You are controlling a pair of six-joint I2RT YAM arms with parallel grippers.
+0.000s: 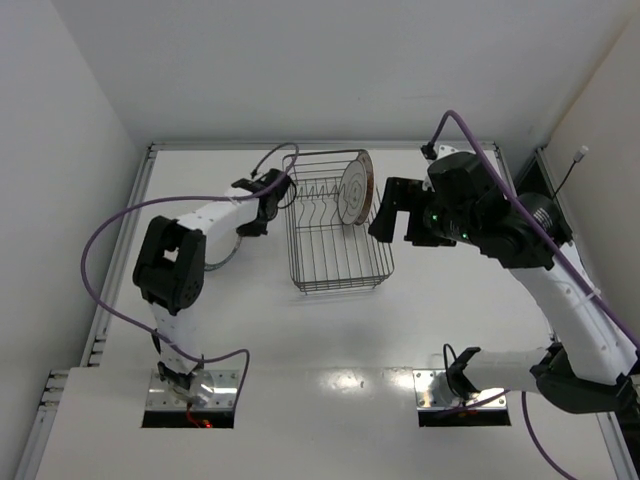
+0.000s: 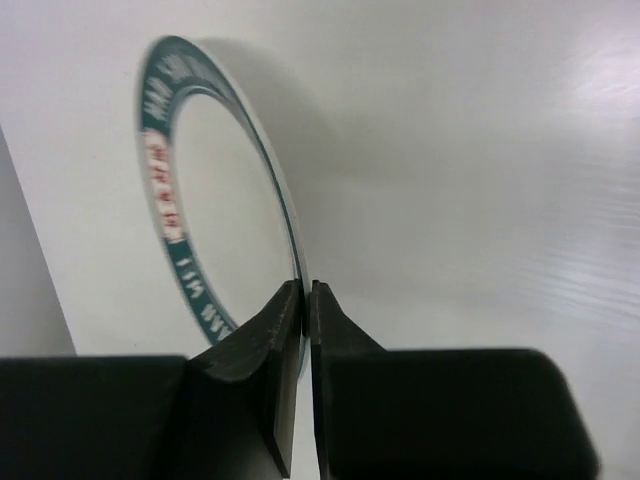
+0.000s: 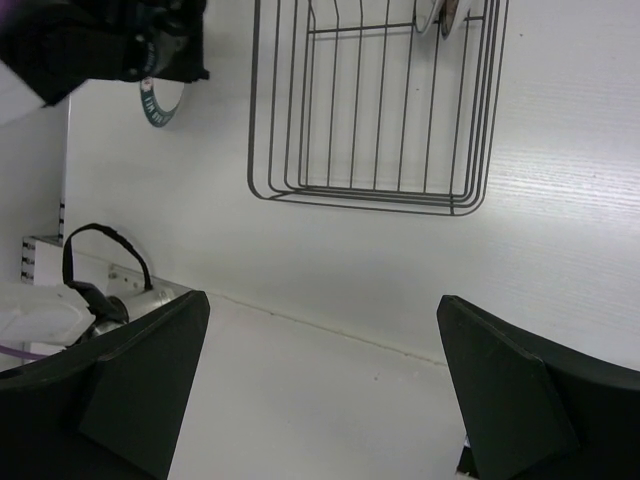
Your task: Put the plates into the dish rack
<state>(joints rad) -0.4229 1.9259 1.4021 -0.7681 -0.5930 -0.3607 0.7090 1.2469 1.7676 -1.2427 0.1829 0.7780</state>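
White walls [image 1: 300,70] seemingly enclose the white table [image 1: 330,340] bearing the dish rack [image 1: 340,287].

The dish rack [image 1: 345,288] sits at the middle of the tabletop [image 1: 450,330]. Two plates [image 1: 352,190] stand on edge in its far right end, one just beside the other. A third plate [image 2: 215,200] is held tilted up left of the rack, under the left arm, with its rim between the fingers [image 2: 265,350] of the left gripper [image 2: 306,292]. The right gripper [image 1: 398,215] is just right of the rack, beside the standing plates.
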